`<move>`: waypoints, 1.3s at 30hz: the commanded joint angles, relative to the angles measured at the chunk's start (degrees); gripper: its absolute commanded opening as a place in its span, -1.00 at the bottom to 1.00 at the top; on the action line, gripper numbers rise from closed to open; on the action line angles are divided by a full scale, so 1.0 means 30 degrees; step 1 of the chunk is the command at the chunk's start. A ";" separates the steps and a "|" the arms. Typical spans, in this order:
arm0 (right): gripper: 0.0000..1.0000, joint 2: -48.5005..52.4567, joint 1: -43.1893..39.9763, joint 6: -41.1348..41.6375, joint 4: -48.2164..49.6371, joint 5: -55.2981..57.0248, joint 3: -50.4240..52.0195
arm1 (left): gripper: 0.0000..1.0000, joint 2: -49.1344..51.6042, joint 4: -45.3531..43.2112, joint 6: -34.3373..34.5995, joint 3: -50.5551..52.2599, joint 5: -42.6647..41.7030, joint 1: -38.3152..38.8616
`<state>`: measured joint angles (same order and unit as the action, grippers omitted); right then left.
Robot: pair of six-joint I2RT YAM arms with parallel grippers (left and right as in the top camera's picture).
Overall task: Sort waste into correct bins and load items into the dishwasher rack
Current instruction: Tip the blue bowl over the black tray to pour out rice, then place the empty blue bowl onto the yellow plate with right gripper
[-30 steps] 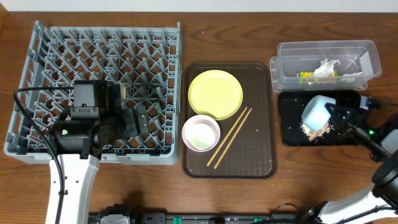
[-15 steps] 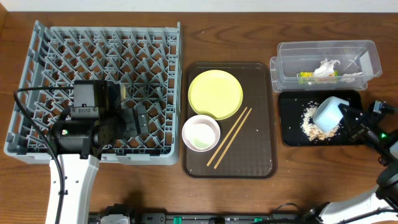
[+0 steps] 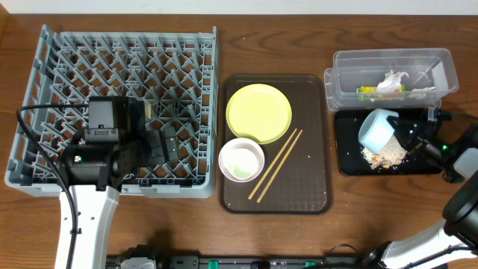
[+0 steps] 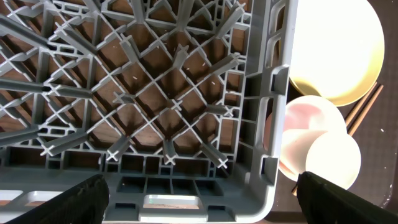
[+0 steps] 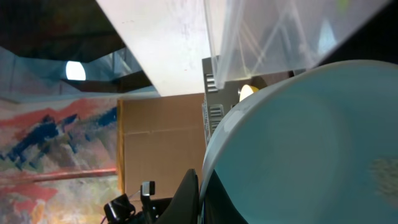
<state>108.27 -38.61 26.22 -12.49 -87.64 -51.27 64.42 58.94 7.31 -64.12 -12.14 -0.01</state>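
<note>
The clear plastic tub (image 3: 343, 75) holds one crumpled tissue (image 3: 392, 81) and one yellow-green wrapper (image 3: 368, 93). The black tray (image 3: 347, 138) holds beige crumbs (image 3: 382, 155). The right gripper (image 3: 402, 136) is clamped on the rim of the light blue bowl (image 3: 377, 128), which is tilted above this tray. The brown tray (image 3: 306, 187) carries one round yellow plate (image 3: 258, 113), one pink bowl with a white cup in it, and two chopsticks (image 3: 276, 164). The left gripper (image 3: 163, 146) is spread wide over the grey peg rack (image 3: 45, 90).

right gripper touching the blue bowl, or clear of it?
Touching. Right wrist view: the right gripper is shut on the rim of the light blue bowl. Overhead shows the bowl held tilted above the black tray.
</note>
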 commanded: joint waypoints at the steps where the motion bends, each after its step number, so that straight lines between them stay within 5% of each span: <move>1: -0.98 -0.0947 0.0299 0.0386 0.0131 -0.0597 -0.0780 | 0.96 0.0102 0.0051 0.0022 -0.0277 -0.0240 -0.0080; 18: -0.98 -0.1625 -0.3045 0.0408 0.0794 -0.0590 -0.0772 | 0.95 0.0102 0.0051 0.0022 -0.0277 -0.0240 -0.0080; 32: -0.98 -0.1851 0.1967 0.0379 -0.0568 -0.0597 -0.0765 | 0.96 0.0102 0.0051 0.0022 -0.0277 -0.0240 -0.0080; 39: -0.98 -0.4517 0.5115 0.0328 0.0554 -0.0306 -0.0765 | 0.96 0.0102 0.0051 0.0022 -0.0277 -0.0240 -0.0080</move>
<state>100.20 -26.39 27.00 -11.99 -87.42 -52.77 64.42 58.96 7.31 -64.12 -12.14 -0.01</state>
